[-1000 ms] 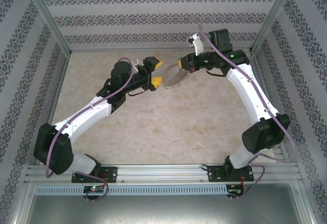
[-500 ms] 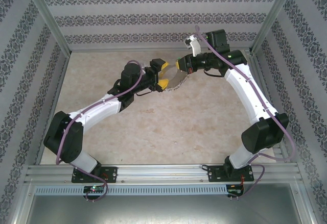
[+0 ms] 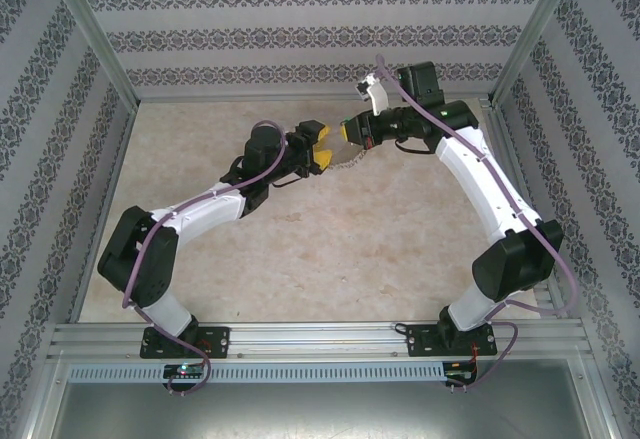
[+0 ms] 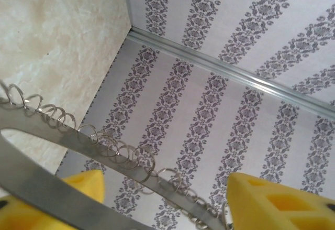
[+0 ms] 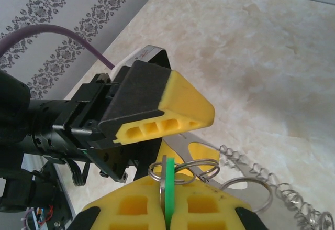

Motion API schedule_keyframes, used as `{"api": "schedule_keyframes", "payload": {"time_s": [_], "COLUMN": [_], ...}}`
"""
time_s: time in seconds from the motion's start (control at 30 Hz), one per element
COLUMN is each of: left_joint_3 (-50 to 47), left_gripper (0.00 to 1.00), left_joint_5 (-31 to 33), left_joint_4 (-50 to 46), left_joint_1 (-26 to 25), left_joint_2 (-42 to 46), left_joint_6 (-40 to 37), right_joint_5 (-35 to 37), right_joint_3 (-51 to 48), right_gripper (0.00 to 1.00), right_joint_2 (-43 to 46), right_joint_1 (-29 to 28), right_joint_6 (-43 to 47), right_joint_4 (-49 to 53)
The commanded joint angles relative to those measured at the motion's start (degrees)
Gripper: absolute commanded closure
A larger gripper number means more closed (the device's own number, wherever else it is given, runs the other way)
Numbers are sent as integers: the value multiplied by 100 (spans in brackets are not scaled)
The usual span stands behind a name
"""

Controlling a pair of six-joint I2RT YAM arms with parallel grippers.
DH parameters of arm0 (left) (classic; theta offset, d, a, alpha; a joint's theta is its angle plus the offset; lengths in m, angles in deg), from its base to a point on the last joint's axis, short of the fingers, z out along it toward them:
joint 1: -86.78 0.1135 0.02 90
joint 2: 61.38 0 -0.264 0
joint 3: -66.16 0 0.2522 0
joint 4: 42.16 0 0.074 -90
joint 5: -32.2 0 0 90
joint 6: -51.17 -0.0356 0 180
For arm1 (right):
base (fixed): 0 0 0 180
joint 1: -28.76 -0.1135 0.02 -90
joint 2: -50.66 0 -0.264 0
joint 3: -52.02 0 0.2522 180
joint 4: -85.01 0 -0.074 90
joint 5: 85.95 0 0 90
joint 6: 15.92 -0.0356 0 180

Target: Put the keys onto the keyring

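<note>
In the right wrist view my right gripper point(image 5: 167, 188) is shut on the green key point(image 5: 168, 170), which stands edge-on between the yellow pads with small wire rings looped through it. The keyring point(image 5: 180, 143), a flat grey band strung with small wire rings, hangs from there and runs between the fingers of my left gripper point(image 5: 201, 133). From the left wrist, the keyring point(image 4: 146, 178) crosses slantwise between the two yellow fingers of the left gripper point(image 4: 165, 177), which stand apart. From above, left gripper point(image 3: 322, 149) and right gripper point(image 3: 348, 136) meet mid-air at the keyring point(image 3: 347, 162).
The beige table point(image 3: 300, 249) lies below both arms. Patterned walls point(image 3: 300, 39) with aluminium posts close in the back and both sides. A white tag point(image 3: 374, 91) sticks up from the right wrist.
My left arm has reached right and brought its gripper round the keyring, and its jaws have narrowed. The right gripper has held the key and shifted slightly left.
</note>
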Motion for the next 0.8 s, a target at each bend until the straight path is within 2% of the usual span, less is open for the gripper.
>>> {"api": "schedule_keyframes", "payload": {"time_s": [0.0,0.23,0.37,0.53,0.57,0.63,0.7,0.77], "left_joint_3": [109,187,280,449,482,560,666,823], "left_gripper": [46,75,99,100,100,100,100,100], "left_joint_5": [166,272,352,597,653,754,798,731], "left_joint_4": [416,436,591,1017,1135,1495,1732,2046], "left_joint_1": [-61,-61,-57,-59,-59,-61,-53,-35], "left_joint_2": [-75,-163,-274,-458,-497,-606,-714,-855], "left_joint_6": [73,-23,-154,-600,-678,-918,-1144,-1448], "right_joint_5": [-203,-207,-214,-331,-380,-415,-463,-487], "right_joint_3": [-76,-221,-329,-513,-566,-793,-1078,-1334], "right_gripper": [100,100,100,100,93,63,53,47], "right_joint_2": [147,211,263,430,487,689,966,1263], "right_joint_1": [-75,-101,-119,-200,-209,-193,-131,2], "right_joint_6": [136,120,88,34,57,-27,-104,-272], "right_joint_4": [-227,-306,-371,-446,-451,-578,-743,-904]}}
